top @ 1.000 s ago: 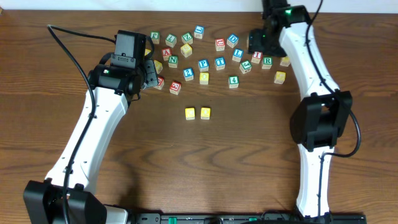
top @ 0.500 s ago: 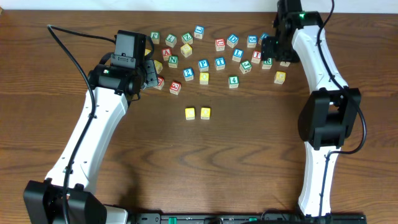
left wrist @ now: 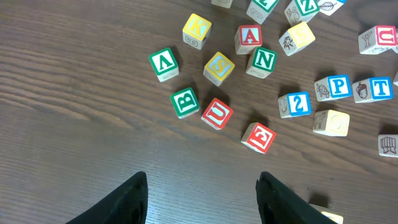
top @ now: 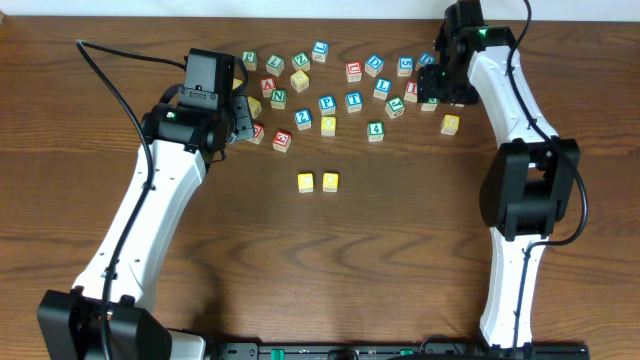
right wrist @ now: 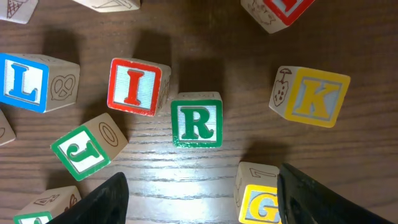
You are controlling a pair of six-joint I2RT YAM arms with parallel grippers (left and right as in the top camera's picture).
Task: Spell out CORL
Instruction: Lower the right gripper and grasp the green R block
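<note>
Right wrist view: the R cube (right wrist: 197,119), white-faced with a green letter, is seen flat on the table (right wrist: 205,37), letter upward. It lies just ahead of the right gripper (right wrist: 200,177), roughly centred on the gap between the two dark fingers. The fingers are spread wide, nothing is grasped, and no contact with the cube is visible. A red I cube (right wrist: 134,86) stands just beside the R cube, their corners nearly touching. The L cube (right wrist: 25,83), blue-lettered, lies beyond that, near the frame edge. A green J cube (right wrist: 84,152), a yellow K cube (right wrist: 314,96) and a G cube (right wrist: 261,202) are noted around the R cube, each apart from it.

In the overhead view, a yellow cube (top: 306,182) and a second yellow cube (top: 330,181) are set side by side at the table's middle, well apart from the scattered cluster.

In the left wrist view, the left gripper (left wrist: 202,186) is likewise spread and empty, held above bare wood near a red U cube (left wrist: 217,113), a green B cube (left wrist: 185,102) and a red 3 cube (left wrist: 259,137).
</note>
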